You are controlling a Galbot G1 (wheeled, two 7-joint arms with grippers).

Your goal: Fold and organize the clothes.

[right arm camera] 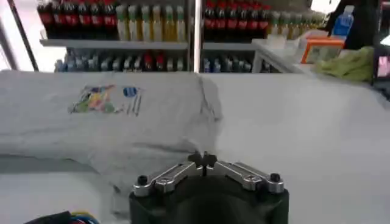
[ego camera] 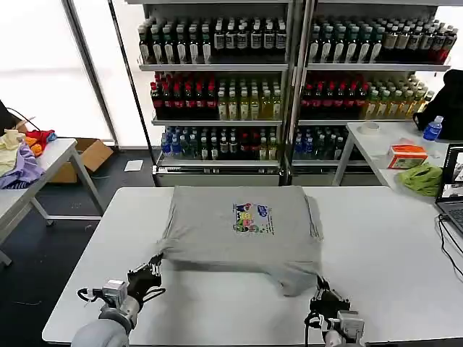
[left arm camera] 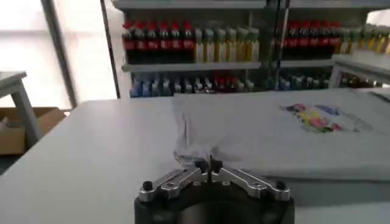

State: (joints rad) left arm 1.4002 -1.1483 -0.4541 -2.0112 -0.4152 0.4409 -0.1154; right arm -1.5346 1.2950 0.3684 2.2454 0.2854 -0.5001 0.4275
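Your left gripper (left arm camera: 209,165) sits well in from the near edge of the white table (ego camera: 391,253), its fingers (left arm camera: 200,165) drawn together until the tips meet. They are pinched on the near left corner of the grey T-shirt (ego camera: 242,231), where the cloth bunches into a small ridge right at the tips. Just beyond those fingers the shirt's left edge runs away from you, folded over on itself.

Your right gripper (right arm camera: 205,162) is likewise closed, tips touching, and it is nipped onto the near right corner of the same shirt, which hangs a little past the rest of the hem towards you. From those fingers the fabric spreads outward, lying mostly flat with the chest print (ego camera: 252,217) facing up, well beyond both grippers and nearer the shirt's far edge.

Further out past the shirt you have the drink shelves (ego camera: 289,79) stocked with bottles. Off to your right a second table carries a bright green cloth (ego camera: 422,178); off to your left another table holds a pile of coloured garments (ego camera: 22,155).
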